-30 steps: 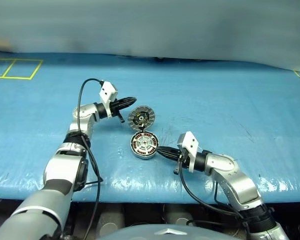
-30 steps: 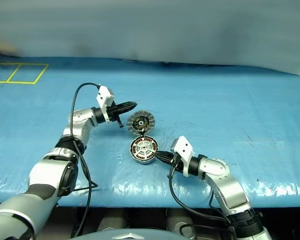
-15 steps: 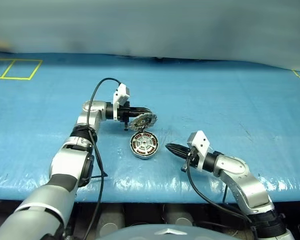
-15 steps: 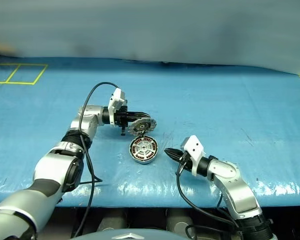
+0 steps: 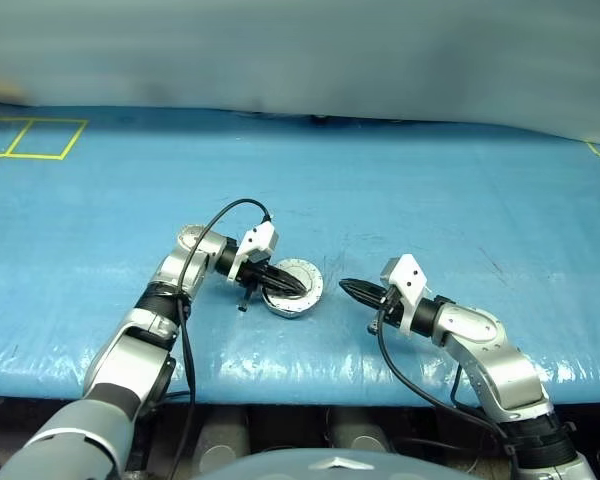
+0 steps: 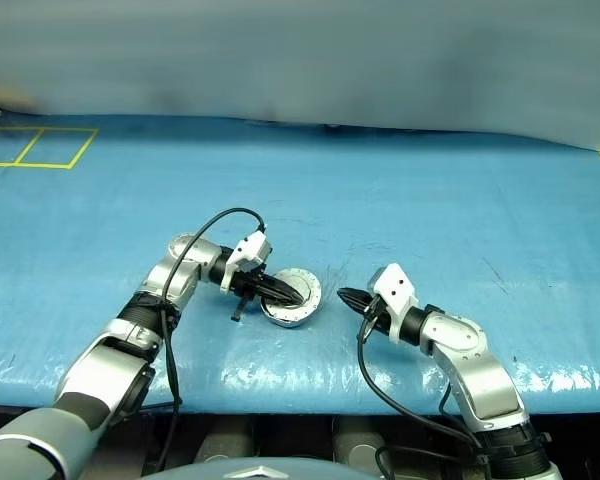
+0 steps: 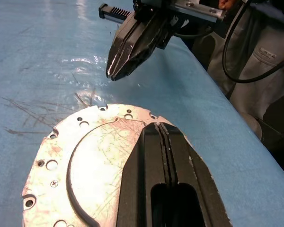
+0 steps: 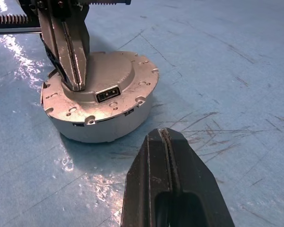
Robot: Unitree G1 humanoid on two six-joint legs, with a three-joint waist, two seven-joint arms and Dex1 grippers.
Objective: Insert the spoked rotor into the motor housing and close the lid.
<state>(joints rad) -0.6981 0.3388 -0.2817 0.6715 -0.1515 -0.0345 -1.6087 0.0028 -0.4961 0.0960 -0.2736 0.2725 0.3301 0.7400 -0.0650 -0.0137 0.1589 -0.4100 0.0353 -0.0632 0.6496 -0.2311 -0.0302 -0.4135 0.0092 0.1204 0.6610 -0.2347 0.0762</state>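
— Since the earlier frame, what has been changed?
— Closed over the motor housing now is the lid, which was stood open behind it; the left gripper has been brought down onto its plain outer face.
— Where is the closed casing placed?
— On the blue table cover, near the front edge, about midway along it.
— How are the fingers held?
— On both grippers they are pressed together with nothing between them. The left tips are laid on the lid's top; the right gripper has been drawn back, just beside the casing and apart from it.
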